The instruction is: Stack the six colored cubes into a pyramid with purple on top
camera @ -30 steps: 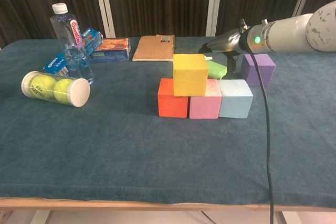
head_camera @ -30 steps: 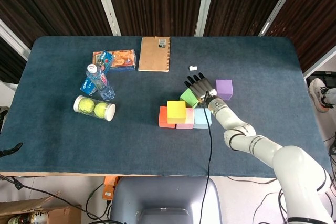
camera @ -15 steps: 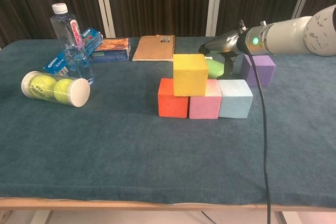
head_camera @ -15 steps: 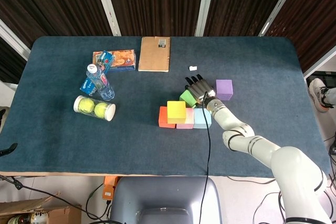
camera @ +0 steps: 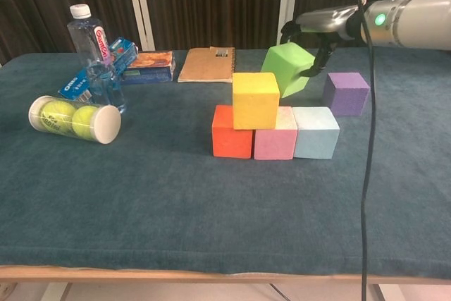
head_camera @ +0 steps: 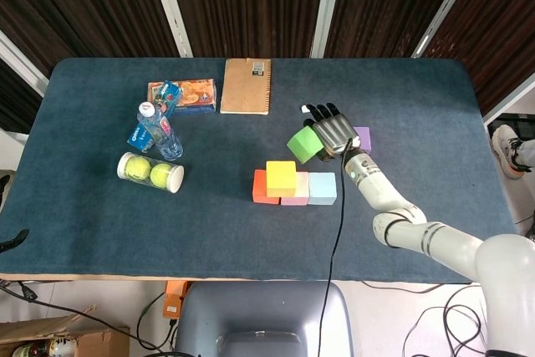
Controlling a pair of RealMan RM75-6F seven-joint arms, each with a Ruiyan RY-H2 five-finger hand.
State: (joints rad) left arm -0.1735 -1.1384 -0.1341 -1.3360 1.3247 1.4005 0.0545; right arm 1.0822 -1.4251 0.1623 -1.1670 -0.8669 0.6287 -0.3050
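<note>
The pyramid's three-cube base (camera: pixel 275 140) carries only the yellow cube (camera: pixel 256 99); the right hand (head_camera: pixel 332 130) grips the green cube (camera: pixel 287 68) aloft, the purple cube (camera: pixel 346 93) waits on the desk (camera: pixel 176 195).

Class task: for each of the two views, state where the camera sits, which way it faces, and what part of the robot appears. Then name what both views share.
Head view: high above the table's near edge, looking steeply down; right arm and right hand show.
Chest view: low at the near edge, facing forward and tilted down across the table toward the dark wall; right forearm and hand show at top right.
Shared: green cube held aloft, yellow cube, purple cube, notebook.
</note>
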